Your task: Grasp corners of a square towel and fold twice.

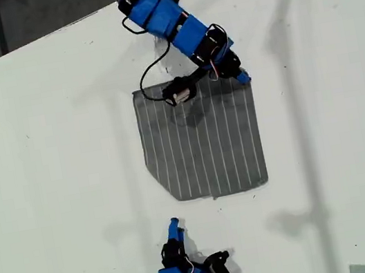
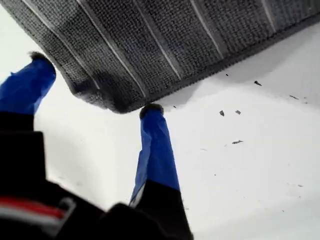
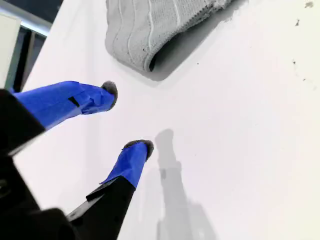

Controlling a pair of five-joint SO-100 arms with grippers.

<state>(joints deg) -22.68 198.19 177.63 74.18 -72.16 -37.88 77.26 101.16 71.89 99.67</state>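
towel [image 1: 201, 140]: flat on white table [image 1: 54, 165], mid exterior view | handling: thin, limp, light, likely to sag; pinch at a corner | my first claw [image 2: 95, 82]: wide, straddling far corner [image 2: 117, 102], arm stretched low | my second claw [image 3: 129, 117]: part open, empty, short of the near edge

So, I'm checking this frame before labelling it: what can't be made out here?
- Exterior view: my first gripper and its arm cover the towel's far edge, hiding that corner.
- First wrist view: the towel runs off the picture; whether the fingertips touch the fabric is unclear.
- Second wrist view: only one towel corner shows.
- Exterior view: my second gripper's arm is cut off by the bottom edge.
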